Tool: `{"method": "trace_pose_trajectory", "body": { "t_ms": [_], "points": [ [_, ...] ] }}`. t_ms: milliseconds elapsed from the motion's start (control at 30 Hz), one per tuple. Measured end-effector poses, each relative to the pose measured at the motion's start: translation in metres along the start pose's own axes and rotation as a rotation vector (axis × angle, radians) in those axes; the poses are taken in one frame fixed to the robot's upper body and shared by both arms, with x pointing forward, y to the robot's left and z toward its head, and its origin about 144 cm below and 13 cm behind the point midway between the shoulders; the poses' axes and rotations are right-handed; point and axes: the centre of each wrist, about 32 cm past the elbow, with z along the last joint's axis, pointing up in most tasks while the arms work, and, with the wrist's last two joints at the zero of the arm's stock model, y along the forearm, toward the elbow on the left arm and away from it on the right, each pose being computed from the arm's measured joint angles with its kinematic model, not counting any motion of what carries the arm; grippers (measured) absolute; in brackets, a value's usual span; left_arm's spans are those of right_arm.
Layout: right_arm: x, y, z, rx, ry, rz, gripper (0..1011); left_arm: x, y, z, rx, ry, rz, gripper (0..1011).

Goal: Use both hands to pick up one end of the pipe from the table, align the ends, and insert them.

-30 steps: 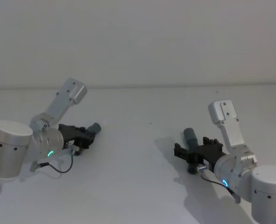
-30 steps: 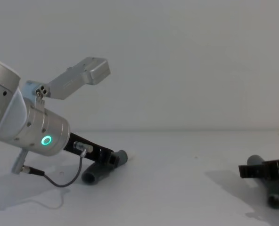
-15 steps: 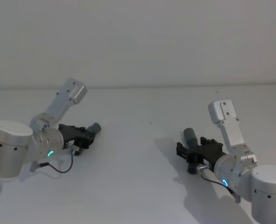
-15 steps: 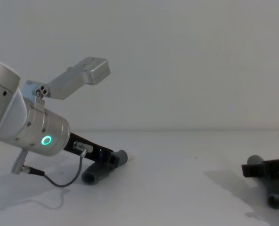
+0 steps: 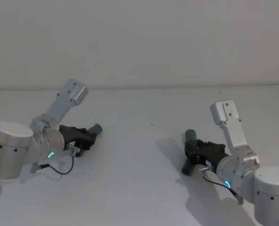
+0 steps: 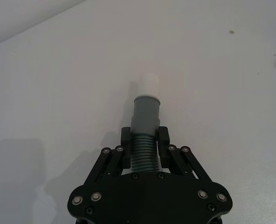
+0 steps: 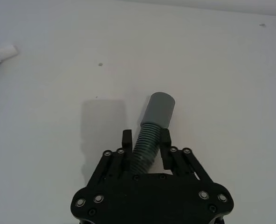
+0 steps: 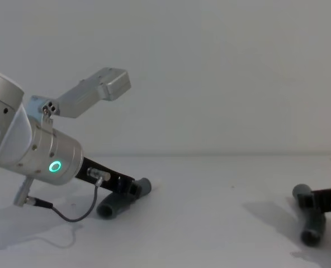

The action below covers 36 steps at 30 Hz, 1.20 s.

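Two dark grey pipe pieces lie on the white table (image 5: 139, 188). My left gripper (image 6: 145, 140) is shut on the ribbed middle of the left pipe piece (image 6: 146, 109), whose narrower whitish end (image 6: 149, 84) points away from the fingers. In the head view this gripper (image 5: 88, 135) rests low on the table at the left. My right gripper (image 7: 146, 140) is closing on the ribbed part of the right pipe piece (image 7: 159, 108), whose round grey cuff sticks out ahead. The head view shows that piece (image 5: 191, 136) tilted in the right gripper (image 5: 192, 151); the chest view shows it (image 8: 312, 223) at the right edge.
The table between the two arms is bare white surface, with a plain wall behind. A thin cable (image 8: 76, 215) loops below the left wrist. The left piece's whitish tip (image 7: 2, 52) shows far off in the right wrist view.
My right gripper's fingers are closing from wide apart onto the right pipe piece, which has tilted, its lower end swinging left. The left arm and its piece have not moved.
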Motion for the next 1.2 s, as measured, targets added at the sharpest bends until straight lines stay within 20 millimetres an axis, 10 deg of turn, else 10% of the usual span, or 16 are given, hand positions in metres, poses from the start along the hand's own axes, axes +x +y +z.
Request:
{"method": "trace_pose_trajectory", "body": {
  "t_ms": [400,967,1200],
  "points": [
    [0.0,0.0,0.0001,0.002,0.0,0.0,3,0.0,0.0,0.0,0.0,0.0,0.0,304],
    [0.0,0.0,-0.0001,0.001,0.0,0.0,5,0.0,0.0,0.0,0.0,0.0,0.0,304],
    [0.0,0.0,0.0,0.0,0.0,0.0,186,0.0,0.0,0.0,0.0,0.0,0.0,304]
  ]
}}
